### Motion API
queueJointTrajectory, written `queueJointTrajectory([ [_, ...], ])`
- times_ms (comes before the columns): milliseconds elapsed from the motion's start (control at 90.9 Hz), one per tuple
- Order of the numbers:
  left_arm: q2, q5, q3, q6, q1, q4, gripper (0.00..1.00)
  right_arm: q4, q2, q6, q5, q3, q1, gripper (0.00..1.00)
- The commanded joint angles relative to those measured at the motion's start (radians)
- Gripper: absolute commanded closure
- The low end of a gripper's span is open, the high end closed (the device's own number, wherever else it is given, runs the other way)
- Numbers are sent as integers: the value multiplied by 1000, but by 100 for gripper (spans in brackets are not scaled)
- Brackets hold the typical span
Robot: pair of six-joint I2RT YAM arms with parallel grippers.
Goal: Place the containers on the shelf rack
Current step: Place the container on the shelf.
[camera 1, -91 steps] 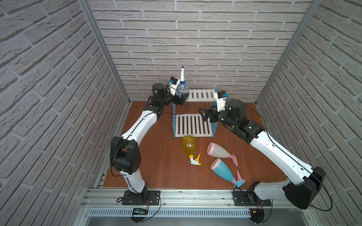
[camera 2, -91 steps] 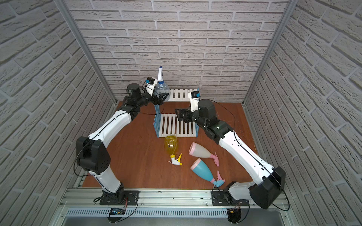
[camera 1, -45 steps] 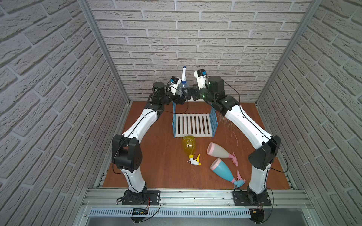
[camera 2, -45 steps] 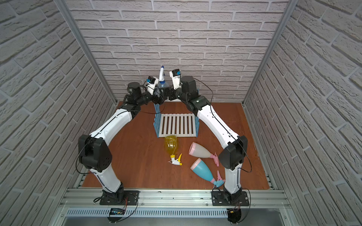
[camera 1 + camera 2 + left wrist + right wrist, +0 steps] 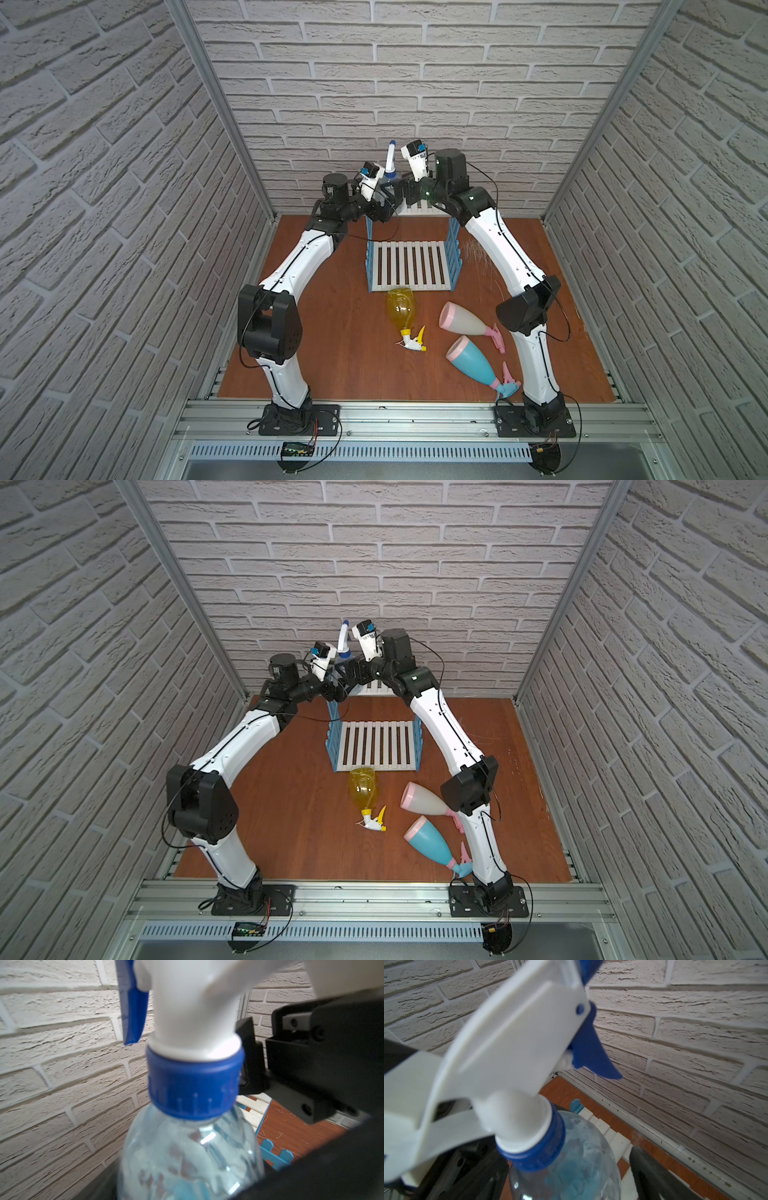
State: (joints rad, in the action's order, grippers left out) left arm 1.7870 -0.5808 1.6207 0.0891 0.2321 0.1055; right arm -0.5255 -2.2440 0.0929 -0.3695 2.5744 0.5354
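I am flanking the upright bottle [image 5: 390, 160] over the far-left corner of the rack [image 5: 454, 249] with left tool [image 5: 385, 198] and right tool [image 5: 400, 192], both wide; grip, I cannot tell.

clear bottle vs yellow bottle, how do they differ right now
The clear bottle is upright at the shelf rack's top; the yellow bottle lies on its side on the table before it. The clear bottle's nozzle is white and blue; the yellow bottle's is white and yellow. Both are see-through trigger sprayers.
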Motion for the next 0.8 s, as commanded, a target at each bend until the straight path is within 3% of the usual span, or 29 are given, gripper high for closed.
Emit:
queueJointTrajectory([
  [0, 17, -28, 32, 7, -7, 18, 7, -33, -32, -64, -86, 44, -6, 2],
  [396, -20, 11, -6, 21, -5, 29, 2, -91, -102, -98, 126, 64, -20, 13],
  [792, -100, 59, -102, 43, -8, 28, 2, -64, -99, -87, 70, 62, -23, 12],
])
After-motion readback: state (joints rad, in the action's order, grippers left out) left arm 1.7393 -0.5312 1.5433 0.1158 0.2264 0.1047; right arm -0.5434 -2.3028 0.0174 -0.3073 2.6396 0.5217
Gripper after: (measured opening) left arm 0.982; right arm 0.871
